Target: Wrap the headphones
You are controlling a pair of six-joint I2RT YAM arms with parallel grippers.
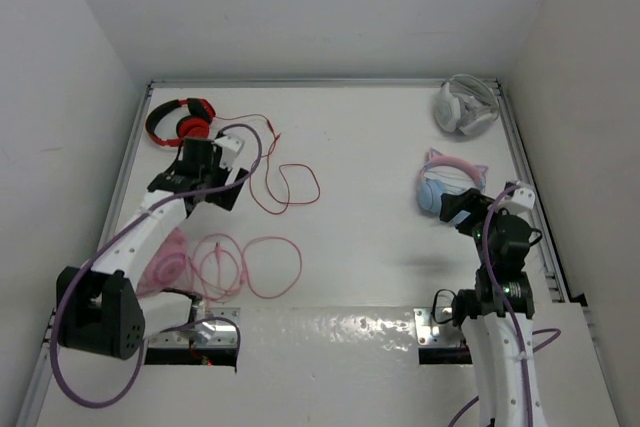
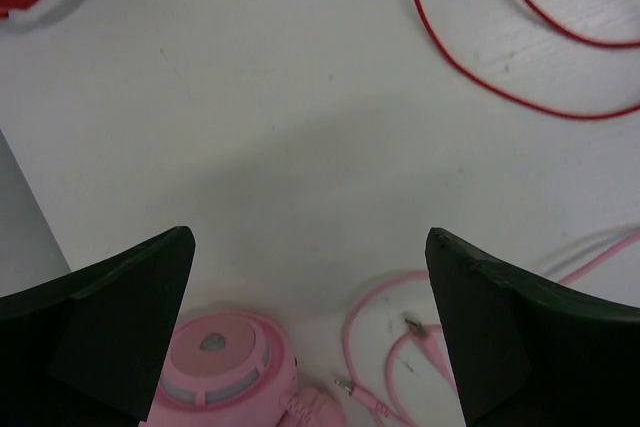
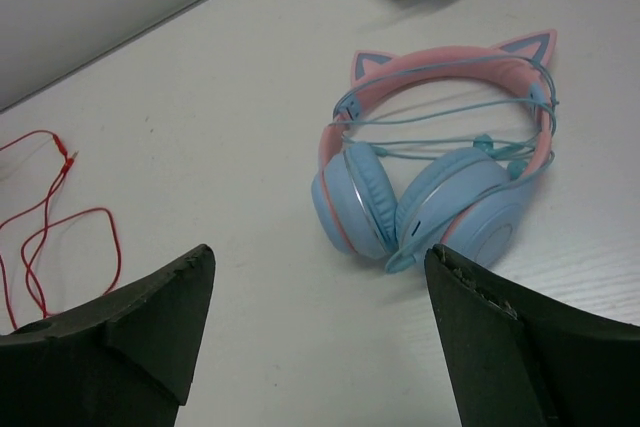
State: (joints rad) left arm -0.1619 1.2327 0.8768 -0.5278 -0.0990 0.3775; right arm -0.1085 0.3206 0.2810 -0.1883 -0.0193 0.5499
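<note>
Lying on the worktop (image 3: pixel 220 147), the headphones (image 3: pixel 430 187) carry their cable (image 3: pixel 440 127) looped across the headband (image 3: pixel 450 65); we see our right tool (image 3: pixel 318 257) and left tool (image 2: pixel 308 237) both spread wide.

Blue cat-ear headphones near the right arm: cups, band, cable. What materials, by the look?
Light blue round ear cups: likely hard plastic shells, smooth with a faint sheen; cushions look like matte leatherette. Pink cat-ear headband: matte, plastic or soft coating, can't tell which. Thin light blue cable: flexible rubbery sheath, strung across the band.
</note>
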